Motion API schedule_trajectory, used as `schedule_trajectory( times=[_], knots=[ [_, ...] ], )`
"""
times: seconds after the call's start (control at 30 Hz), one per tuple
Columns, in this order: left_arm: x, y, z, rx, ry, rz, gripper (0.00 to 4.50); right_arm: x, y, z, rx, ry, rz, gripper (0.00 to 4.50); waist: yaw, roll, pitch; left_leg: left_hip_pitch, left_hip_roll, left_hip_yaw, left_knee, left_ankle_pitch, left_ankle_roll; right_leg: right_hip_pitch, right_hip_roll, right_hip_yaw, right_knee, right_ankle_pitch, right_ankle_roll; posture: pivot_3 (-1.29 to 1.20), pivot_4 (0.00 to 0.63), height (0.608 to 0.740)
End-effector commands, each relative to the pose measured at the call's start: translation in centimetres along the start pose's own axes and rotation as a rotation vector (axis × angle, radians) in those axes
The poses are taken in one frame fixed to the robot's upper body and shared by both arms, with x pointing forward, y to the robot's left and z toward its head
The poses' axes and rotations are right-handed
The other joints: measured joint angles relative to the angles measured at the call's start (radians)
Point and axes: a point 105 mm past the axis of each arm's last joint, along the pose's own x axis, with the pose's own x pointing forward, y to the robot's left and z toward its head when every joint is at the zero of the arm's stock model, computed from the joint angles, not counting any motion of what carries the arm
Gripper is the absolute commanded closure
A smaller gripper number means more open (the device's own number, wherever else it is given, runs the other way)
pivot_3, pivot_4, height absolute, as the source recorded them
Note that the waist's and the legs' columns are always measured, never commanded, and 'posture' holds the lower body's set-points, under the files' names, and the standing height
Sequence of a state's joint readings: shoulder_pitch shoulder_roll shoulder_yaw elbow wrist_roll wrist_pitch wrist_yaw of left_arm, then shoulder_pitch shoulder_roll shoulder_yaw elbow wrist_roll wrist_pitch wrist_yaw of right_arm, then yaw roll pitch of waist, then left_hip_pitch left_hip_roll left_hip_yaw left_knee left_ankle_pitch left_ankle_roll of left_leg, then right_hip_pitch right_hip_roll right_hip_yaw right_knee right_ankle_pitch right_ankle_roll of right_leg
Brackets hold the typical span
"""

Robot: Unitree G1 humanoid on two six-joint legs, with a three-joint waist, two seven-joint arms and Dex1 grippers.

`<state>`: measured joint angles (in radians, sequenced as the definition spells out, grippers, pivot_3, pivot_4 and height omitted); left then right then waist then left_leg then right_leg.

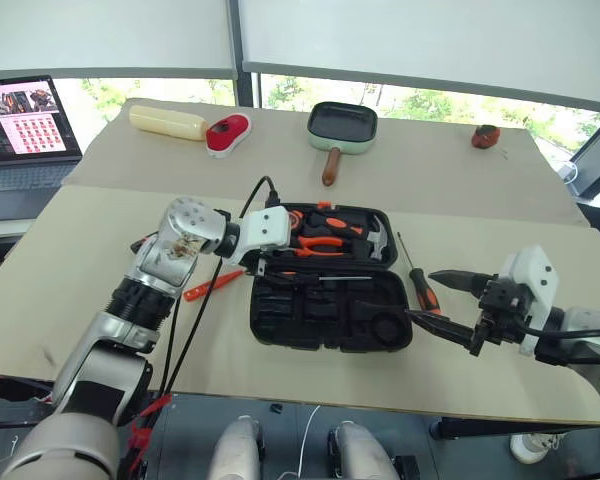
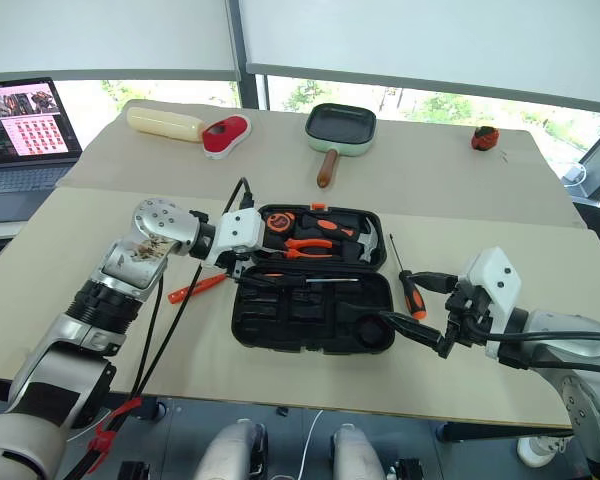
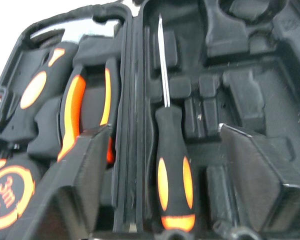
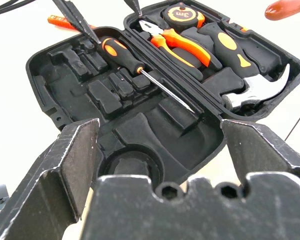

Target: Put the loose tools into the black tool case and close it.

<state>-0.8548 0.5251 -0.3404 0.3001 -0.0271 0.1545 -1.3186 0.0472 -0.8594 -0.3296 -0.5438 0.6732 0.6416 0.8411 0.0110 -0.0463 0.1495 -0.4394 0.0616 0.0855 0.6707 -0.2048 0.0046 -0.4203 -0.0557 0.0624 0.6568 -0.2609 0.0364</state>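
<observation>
The black tool case (image 1: 310,318) lies open in the middle of the table. A black-and-orange screwdriver (image 3: 172,170) rests in a recess of its near half by the hinge. My left gripper (image 1: 265,267) hovers over that handle at the case's left end, its fingers (image 3: 75,185) open on either side and not gripping it. A second screwdriver (image 1: 421,284) lies on the table just right of the case. A thin orange tool (image 1: 212,285) lies left of the case. My right gripper (image 1: 446,305) is open and empty at the case's right front corner.
The case's far half holds orange-handled pliers (image 1: 318,245), a hammer (image 1: 376,243) and a tape measure (image 4: 182,16). At the table's back stand a pale-green pan (image 1: 342,125), a yellow bottle (image 1: 168,122), a red-and-white object (image 1: 227,133) and a small red thing (image 1: 485,136). A laptop (image 1: 25,130) sits far left.
</observation>
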Motion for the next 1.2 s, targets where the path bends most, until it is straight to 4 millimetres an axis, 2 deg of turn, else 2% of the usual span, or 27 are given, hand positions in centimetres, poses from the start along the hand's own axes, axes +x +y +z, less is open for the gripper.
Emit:
schedule_trajectory(
  times=[0.03, 0.13, 0.17, 0.2, 0.47, 0.6, 0.87, 1.0, 1.1, 1.2],
  knots=[
    [0.6, 0.3, 0.4, 0.038, 0.0, -0.002, 2.85, -0.1, 0.0, 1.4, -0.055, -0.047, -0.007, 0.0, 0.0, 0.0, 0.0, 0.0, 0.0, 0.0, 0.0, 0.0, 0.0, 0.0, 0.0, 0.0, 0.0, 0.0, 0.0, 0.0, 0.15, 0.74],
    [1.3, 0.5, -0.2, 0.047, 0.021, -0.002, 3.74, -0.1, -0.2, 1.4, -0.056, -0.048, -0.01, 0.0, 0.0, 0.0, 0.0, 0.0, 0.0, 0.0, 0.001, 0.0, 0.0, 0.0, 0.0, 0.0, 0.0, 0.0, 0.0, 0.0, 0.15, 0.74],
    [1.6, 0.4, -0.3, 0.046, 0.022, -0.007, 4.23, -0.1, -0.2, 1.4, -0.056, -0.049, -0.011, 0.0, 0.0, 0.0, 0.0, 0.0, 0.0, 0.0, 0.001, 0.0, 0.0, 0.0, 0.0, 0.0, 0.0, 0.0, 0.0, 0.0, 0.15, 0.74],
    [1.8, 0.3, -0.4, 0.045, 0.023, -0.011, 4.49, -0.1, -0.2, 1.4, -0.056, -0.049, -0.012, 0.0, 0.001, 0.0, 0.0, 0.0, 0.0, 0.0, 0.001, 0.0, 0.0, 0.0, 0.0, 0.0, 0.0, 0.0, 0.0, 0.0, 0.15, 0.74],
    [3.5, -0.2, -1.5, 0.085, 0.077, -0.029, 4.49, -0.1, 0.0, 1.3, -0.051, -0.049, -0.016, 0.0, 0.001, 0.0, 0.0, 0.0, 0.0, -0.001, 0.003, 0.0, 0.0, 0.001, 0.0, 0.0, 0.001, 0.0, 0.0, 0.0, 0.15, 0.74],
    [4.1, -0.3, -2.8, 0.116, 0.131, -0.033, 4.49, -0.2, 0.1, 1.0, -0.044, -0.045, -0.02, 0.0, 0.005, 0.001, -0.001, 0.0, 0.0, -0.001, 0.004, 0.0, 0.0, 0.002, 0.0, 0.0, 0.002, 0.0, 0.0, 0.0, 0.15, 0.74],
    [4.4, -1.2, -4.1, 0.128, 0.16, -0.072, 4.49, -0.6, -0.3, 0.1, -0.026, -0.026, -0.067, 0.0, 0.005, 0.002, -0.002, 0.004, -0.001, -0.001, 0.007, 0.0, 0.002, 0.008, 0.0, 0.0, 0.002, 0.001, 0.002, 0.0, 0.15, 0.74],
    [3.0, -0.4, -3.4, 0.08, 0.122, -0.037, 4.49, -2.0, -1.7, -0.8, -0.02, 0.008, -0.19, 0.0, 0.002, 0.002, -0.002, 0.01, -0.001, -0.001, 0.006, 0.0, 0.002, 0.015, 0.0, 0.0, 0.0, 0.001, 0.002, 0.0, 0.15, 0.74],
    [0.4, 0.8, -1.3, -0.056, -0.001, 0.021, 4.49, -4.7, -3.1, -1.6, 0.039, 0.023, -0.353, 0.0, -0.003, 0.002, -0.002, 0.01, 0.0, -0.002, 0.006, 0.0, 0.002, 0.014, 0.0, -0.001, 0.0, 0.001, 0.001, 0.0, 0.15, 0.74],
    [-3.2, 0.7, 1.2, -0.193, -0.141, 0.023, 3.84, -8.6, -3.5, -3.3, 0.106, 0.073, -0.499, 0.0, -0.009, 0.003, -0.001, 0.008, 0.001, -0.002, 0.004, 0.0, 0.002, 0.011, 0.0, -0.001, 0.001, 0.0, 0.001, 0.0, 0.15, 0.74]
  ],
)
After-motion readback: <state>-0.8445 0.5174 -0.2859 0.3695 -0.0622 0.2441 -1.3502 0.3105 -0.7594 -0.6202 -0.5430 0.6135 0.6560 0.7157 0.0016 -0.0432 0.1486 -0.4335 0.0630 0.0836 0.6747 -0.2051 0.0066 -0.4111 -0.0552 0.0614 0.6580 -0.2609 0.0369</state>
